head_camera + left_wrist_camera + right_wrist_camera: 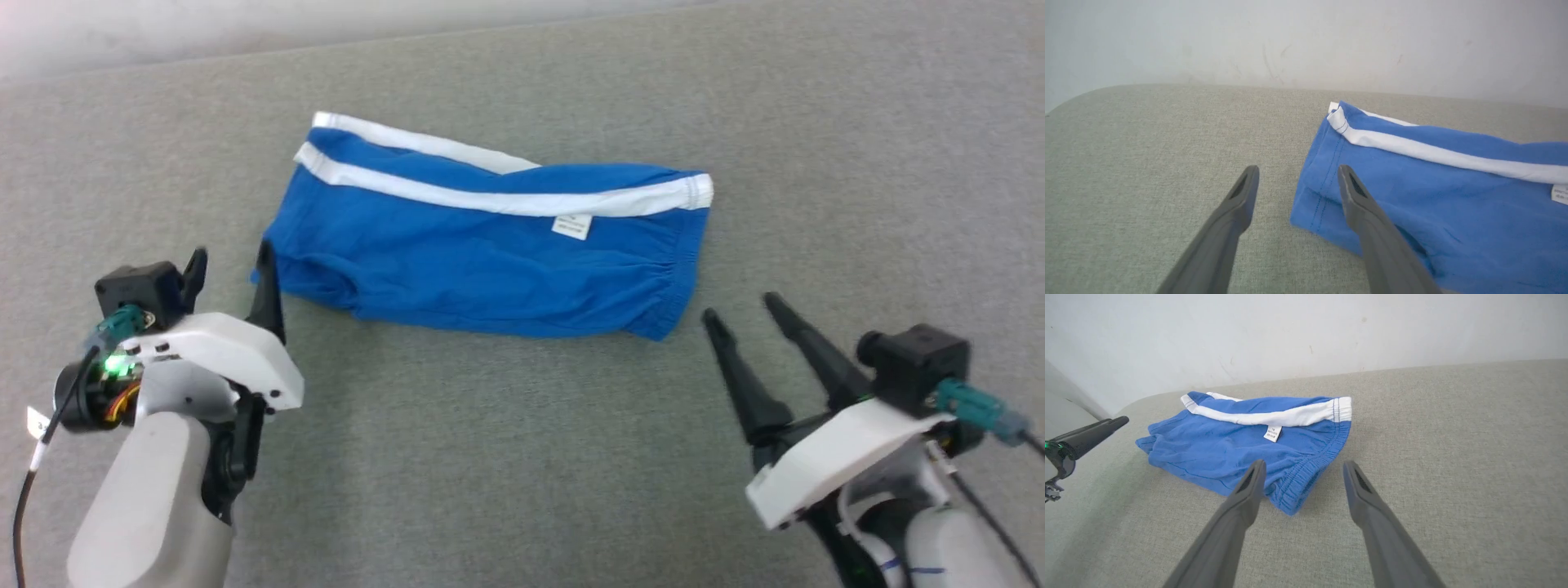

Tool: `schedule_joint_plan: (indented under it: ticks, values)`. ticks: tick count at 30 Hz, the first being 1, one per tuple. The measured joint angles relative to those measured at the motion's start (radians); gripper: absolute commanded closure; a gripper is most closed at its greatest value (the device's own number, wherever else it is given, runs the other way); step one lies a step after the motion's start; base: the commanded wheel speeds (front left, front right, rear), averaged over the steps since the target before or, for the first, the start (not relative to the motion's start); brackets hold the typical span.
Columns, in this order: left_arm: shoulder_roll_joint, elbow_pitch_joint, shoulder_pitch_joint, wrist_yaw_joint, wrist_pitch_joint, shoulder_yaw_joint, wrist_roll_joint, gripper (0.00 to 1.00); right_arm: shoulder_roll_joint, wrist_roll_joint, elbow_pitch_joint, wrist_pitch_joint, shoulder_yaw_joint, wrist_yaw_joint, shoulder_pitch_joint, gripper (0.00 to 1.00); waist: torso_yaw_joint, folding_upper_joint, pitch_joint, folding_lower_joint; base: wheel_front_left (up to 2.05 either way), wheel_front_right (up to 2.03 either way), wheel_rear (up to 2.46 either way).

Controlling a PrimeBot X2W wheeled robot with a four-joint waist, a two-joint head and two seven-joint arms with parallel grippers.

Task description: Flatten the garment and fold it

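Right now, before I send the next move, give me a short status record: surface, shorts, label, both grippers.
surface: grey fabric, shorts lying on it
shorts: blue, laid out sideways, lightly wrinkled
bands: white, along the far edge
label: white, showing, just below the nearer band
left gripper: open, empty, at the shorts' left end
right gripper: open, empty, off the near right corner, apart from the cloth
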Motion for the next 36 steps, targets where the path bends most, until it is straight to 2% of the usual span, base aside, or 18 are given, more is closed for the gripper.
schedule_joint_plan:
  ticks: [7,12,17,18,19,22,25,30,36]
  values:
    - [-0.002,0.086,-0.067,0.025,0.064,0.029,-0.036,0.00,0.000,0.001,0.037,-0.035,0.060,0.000,-0.005,0.00,-0.055,0.0000,0.027,0.0001,0.00,0.00,0.00]
    - [0.019,0.149,-0.091,0.060,0.163,0.029,-0.040,0.00,0.000,0.003,0.051,-0.043,0.084,0.000,-0.019,0.00,-0.084,0.0000,0.051,0.0002,0.00,0.00,0.00]
    - [0.034,0.159,-0.121,0.055,0.255,0.017,-0.057,0.00,0.000,0.005,0.058,-0.044,0.093,0.000,-0.021,0.00,-0.098,0.0000,0.066,0.0001,0.00,0.00,0.00]
    - [0.039,0.158,-0.124,0.048,0.280,0.014,-0.063,0.62,0.000,0.005,0.059,-0.044,0.094,0.000,-0.021,0.00,-0.098,0.0000,0.066,0.0000,0.00,0.00,0.00]
    - [0.043,0.155,-0.128,0.040,0.304,0.012,-0.069,1.00,0.000,0.005,0.059,-0.044,0.093,0.000,-0.021,0.00,-0.097,0.0000,0.064,0.0000,0.00,0.00,0.00]
    - [0.046,0.136,-0.130,0.016,0.366,-0.004,-0.094,1.00,0.000,0.004,0.059,-0.042,0.087,0.000,-0.021,0.00,-0.091,0.0000,0.059,0.0000,0.00,0.00,0.00]
    - [0.036,0.109,-0.110,0.008,0.374,-0.014,-0.107,1.00,0.000,-0.005,0.057,-0.039,0.074,0.000,-0.021,0.00,-0.083,0.0000,0.051,0.0000,0.00,0.00,0.00]
    - [0.022,0.082,-0.074,0.003,0.331,-0.018,-0.107,1.00,0.000,-0.024,0.062,-0.042,0.044,0.000,-0.031,0.00,-0.066,0.0000,0.043,0.0000,0.00,0.00,0.00]
    - [0.009,0.081,-0.072,-0.004,0.286,-0.023,-0.107,1.00,0.000,-0.005,0.145,-0.048,0.062,0.000,-0.114,0.00,-0.053,0.0000,0.053,0.0001,0.00,0.00,0.00]
